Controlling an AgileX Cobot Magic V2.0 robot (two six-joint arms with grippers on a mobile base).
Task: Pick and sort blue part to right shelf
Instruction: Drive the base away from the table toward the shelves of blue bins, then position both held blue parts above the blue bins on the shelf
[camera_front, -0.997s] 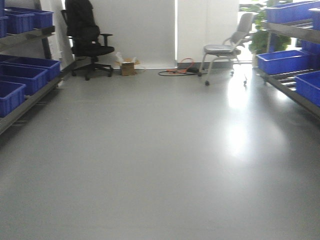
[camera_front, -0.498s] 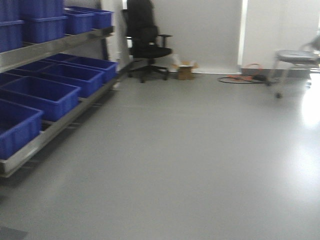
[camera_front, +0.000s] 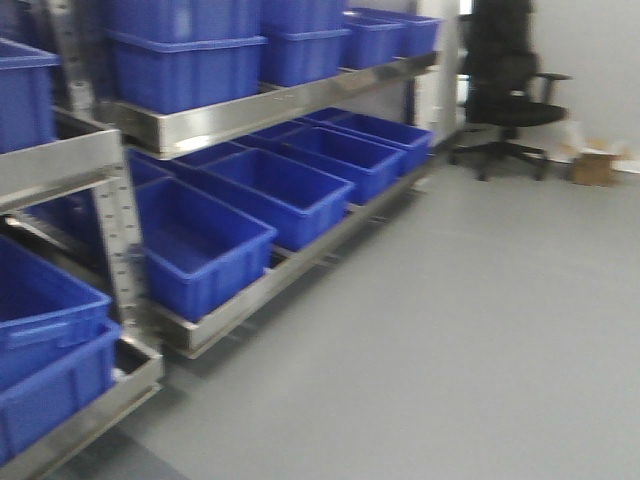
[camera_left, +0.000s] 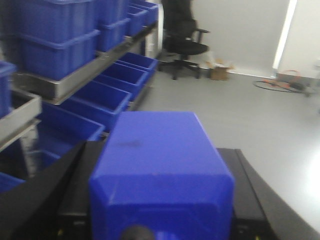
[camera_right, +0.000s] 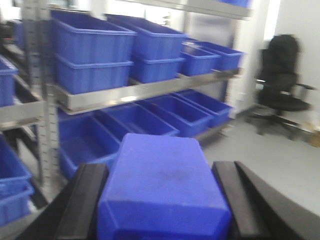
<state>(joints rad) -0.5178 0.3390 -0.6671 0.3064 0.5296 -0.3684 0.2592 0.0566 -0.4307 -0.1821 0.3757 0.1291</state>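
Note:
No loose blue part shows in any view, and the right shelf is out of view. In the left wrist view, my left gripper (camera_left: 160, 150) has its black fingers (camera_left: 80, 180) set wide apart, with a blue block-shaped housing (camera_left: 160, 170) filling the space between them. My right gripper (camera_right: 162, 167) looks the same: black fingers (camera_right: 90, 195) spread on either side of a blue block (camera_right: 162, 190). Neither gripper shows in the front view.
A steel rack (camera_front: 250, 110) of large blue bins (camera_front: 270, 190) fills the left of the front view, close by. Its upright post (camera_front: 115, 240) stands near. Grey floor (camera_front: 480, 330) opens to the right. A black office chair (camera_front: 505, 90) and a cardboard box (camera_front: 595, 165) stand at the back.
The front view has swung left: the right shelf and the grey chair have left the picture, and the left rack of blue bins now fills the left half, much closer.

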